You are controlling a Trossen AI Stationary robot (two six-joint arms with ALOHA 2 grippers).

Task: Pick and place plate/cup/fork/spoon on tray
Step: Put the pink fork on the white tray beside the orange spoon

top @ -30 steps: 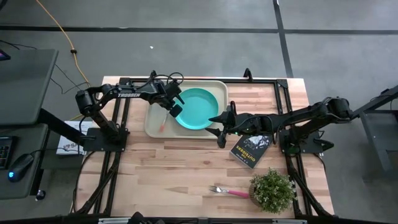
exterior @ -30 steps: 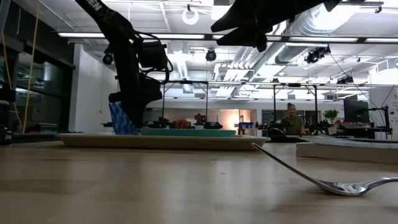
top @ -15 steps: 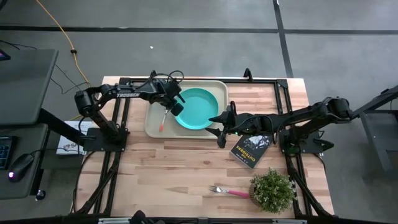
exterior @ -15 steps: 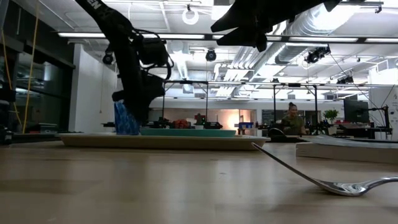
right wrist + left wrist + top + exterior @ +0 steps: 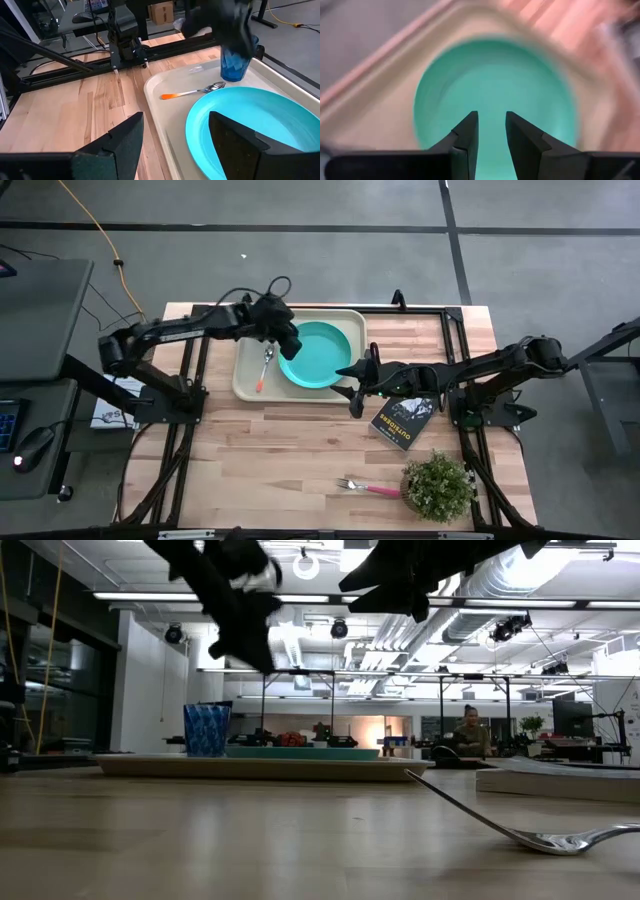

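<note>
Left gripper (image 5: 489,131) lets go of the cup and lifts clear, leaving only the fork to fetch.

A second ago that gripper was down on the tray (image 5: 243,385) around the cup (image 5: 206,730); now it has risen above the plate (image 5: 318,354), its fingers slightly parted and empty, and the cup stands upright on the tray's far side, by the plate's far-left edge. The spoon (image 5: 264,366) lies on the tray just left of the plate. So plate, cup and spoon all look placed. The fork (image 5: 363,487) is on the bare worktop at the near right, beside a potted plant (image 5: 437,486). The right gripper (image 5: 173,141) hangs half open and empty over the tray's near-right corner, unmoved, with a black book (image 5: 404,420) near it.
</note>
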